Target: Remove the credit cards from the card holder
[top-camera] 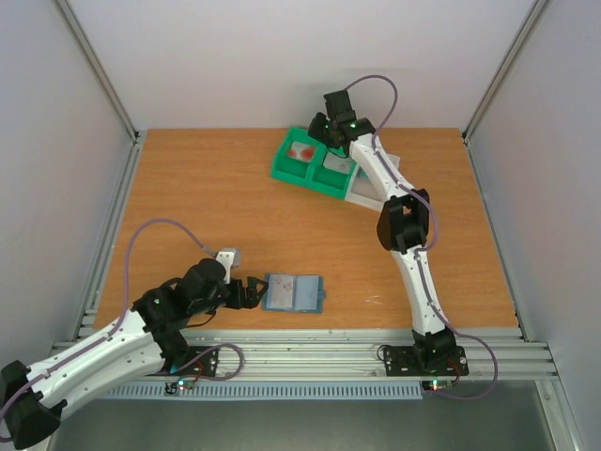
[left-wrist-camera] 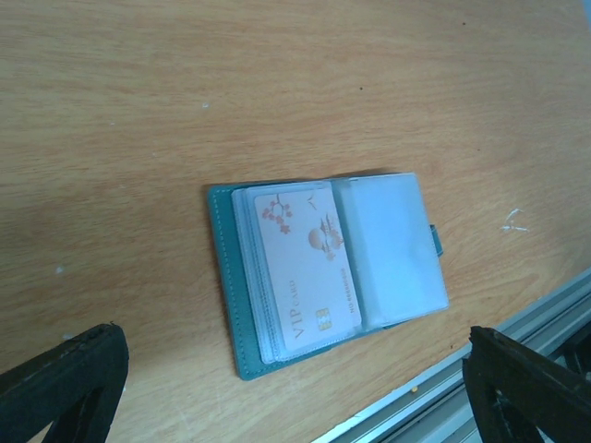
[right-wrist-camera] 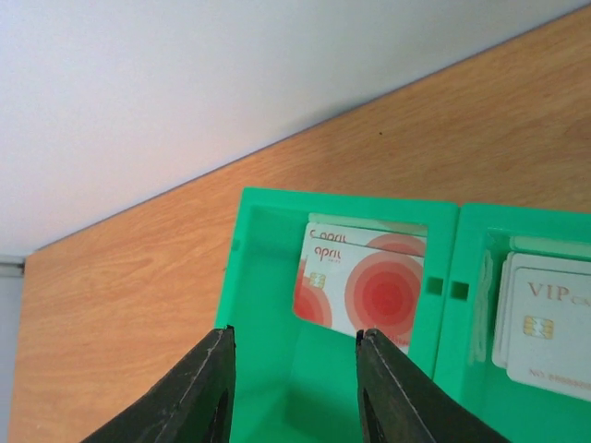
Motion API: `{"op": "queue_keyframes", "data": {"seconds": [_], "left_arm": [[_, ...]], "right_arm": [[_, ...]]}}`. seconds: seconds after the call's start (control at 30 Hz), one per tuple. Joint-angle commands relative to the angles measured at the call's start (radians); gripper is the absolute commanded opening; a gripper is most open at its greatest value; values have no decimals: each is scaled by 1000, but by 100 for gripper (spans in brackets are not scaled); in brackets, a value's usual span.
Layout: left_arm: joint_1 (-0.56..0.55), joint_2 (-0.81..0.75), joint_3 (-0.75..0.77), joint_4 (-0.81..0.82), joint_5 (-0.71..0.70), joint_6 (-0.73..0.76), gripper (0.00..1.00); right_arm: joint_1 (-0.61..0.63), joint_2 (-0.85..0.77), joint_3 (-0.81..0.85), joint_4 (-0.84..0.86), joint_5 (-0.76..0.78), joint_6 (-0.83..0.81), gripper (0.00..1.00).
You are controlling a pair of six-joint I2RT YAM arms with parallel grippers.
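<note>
The card holder [top-camera: 293,292] lies open on the table [top-camera: 207,188], near its front edge, with a white card [left-wrist-camera: 300,277] in its sleeve. The left hand [top-camera: 252,292], released wide, sits beside it. The right hand [right-wrist-camera: 294,369], released and empty, hangs over a green tray [right-wrist-camera: 268,277] holding red-ringed cards [right-wrist-camera: 379,286].

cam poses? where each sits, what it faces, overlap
Top external: above and behind the bases, looking down on the table; left arm and right arm show.
Left wrist: above the open card holder, looking down at it and its VIP card; left fingers at bottom corners.
Right wrist: above the green tray, looking in at the red-ringed cards; right fingers at bottom.
Shared: top and left wrist, the card holder; top and right wrist, the green tray.
</note>
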Motion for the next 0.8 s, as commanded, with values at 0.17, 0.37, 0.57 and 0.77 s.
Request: {"op": "queue_keyframes", "data": {"seconds": [0.17, 0.37, 0.57, 0.77], "left_arm": [[3, 30, 75, -113, -97, -19, 89], [5, 53, 60, -52, -35, -59, 74], [8, 96, 32, 53, 51, -102, 68], [11, 154, 4, 156, 101, -128, 65]], "right_arm": [[25, -260, -135, -172, -73, -125, 36], [56, -528, -556, -68, -128, -145, 35], [84, -798, -952, 53, -195, -116, 34], [115, -1004, -1223, 112, -252, -87, 33]]}}
